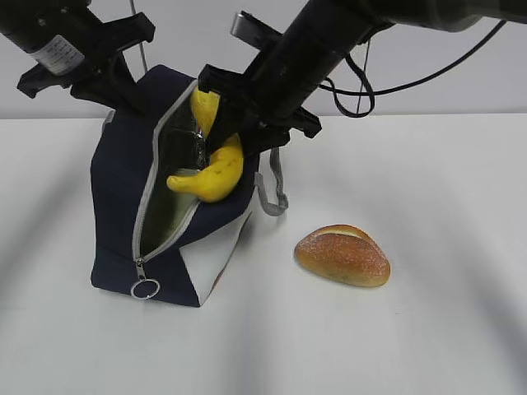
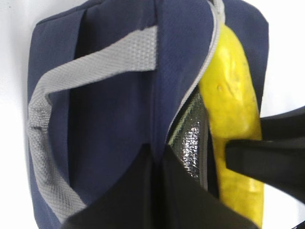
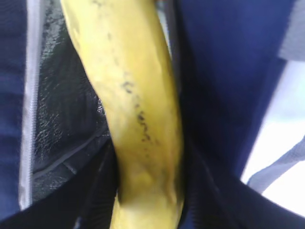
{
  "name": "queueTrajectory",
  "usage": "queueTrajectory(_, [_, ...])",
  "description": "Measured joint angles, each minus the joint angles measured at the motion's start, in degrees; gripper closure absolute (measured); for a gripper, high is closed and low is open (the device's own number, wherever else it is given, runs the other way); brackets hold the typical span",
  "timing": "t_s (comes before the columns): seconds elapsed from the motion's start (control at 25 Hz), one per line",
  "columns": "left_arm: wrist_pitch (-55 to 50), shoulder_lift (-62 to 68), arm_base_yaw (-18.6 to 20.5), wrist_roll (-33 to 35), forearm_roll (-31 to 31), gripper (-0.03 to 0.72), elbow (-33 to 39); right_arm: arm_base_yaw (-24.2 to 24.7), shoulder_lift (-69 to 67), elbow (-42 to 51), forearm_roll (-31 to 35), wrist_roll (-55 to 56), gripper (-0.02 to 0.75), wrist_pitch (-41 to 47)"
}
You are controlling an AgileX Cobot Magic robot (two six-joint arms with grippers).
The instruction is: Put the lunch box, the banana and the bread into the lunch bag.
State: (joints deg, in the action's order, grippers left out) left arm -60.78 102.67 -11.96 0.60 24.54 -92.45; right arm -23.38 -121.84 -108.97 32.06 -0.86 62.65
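Observation:
The navy lunch bag [image 1: 119, 197] stands at the left with its zipper open and the silver lining showing. My right gripper [image 1: 239, 136] is shut on the yellow banana [image 1: 218, 173] and holds it in the bag's opening, one tip poking out toward the front. In the right wrist view the banana [image 3: 133, 95] runs between the jaws of the right gripper [image 3: 147, 191]. My left gripper [image 2: 159, 157] is shut on the bag's navy rim [image 2: 119, 109] beside the zipper; in the exterior view it [image 1: 136, 90] is at the bag's back top. The bread [image 1: 342, 254] lies on the table to the right. The lunch box is hidden.
The zipper's ring pull [image 1: 145, 288] hangs at the bag's front end. A grey handle [image 1: 272, 193] droops off the bag's right side toward the bread. The white table [image 1: 428, 164] stretches right and forward. The right arm's cable [image 1: 362, 90] loops above it.

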Motion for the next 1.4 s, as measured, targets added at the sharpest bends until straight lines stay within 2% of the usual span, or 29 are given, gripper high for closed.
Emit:
queueTrajectory(0.28, [-0.17, 0.00, 0.00, 0.00, 0.00, 0.691, 0.00, -3.12, -3.91, -0.71, -1.94, 0.32, 0.424, -2.11])
queueTrajectory(0.56, [-0.64, 0.00, 0.00, 0.00, 0.00, 0.691, 0.00, -3.74, -4.97, -1.65, -2.08, -1.55, 0.406, -9.24])
queueTrajectory(0.8, [-0.83, 0.00, 0.00, 0.00, 0.00, 0.691, 0.00, -3.74, -4.97, -2.21, -1.25, -4.49, 0.205, -10.03])
queueTrajectory(0.92, [-0.83, 0.00, 0.00, 0.00, -0.05, 0.691, 0.00, -3.74, -4.97, -3.95, -2.00, -5.83, 0.163, -6.53])
queueTrajectory(1.16, [-0.88, 0.00, 0.00, 0.00, -0.10, 0.691, 0.00, -3.74, -4.97, -14.64, -13.62, -6.60, 0.176, 6.37])
queueTrajectory(1.24, [-0.88, 0.00, 0.00, 0.00, -0.16, 0.691, 0.00, -3.74, -4.97, -17.87, -17.93, -6.73, 0.178, 7.47])
queueTrajectory(1.4, [-0.88, 0.00, 0.00, 0.00, -0.36, 0.691, 0.00, -3.74, -3.28, -18.30, -23.05, -7.26, 0.181, 8.02])
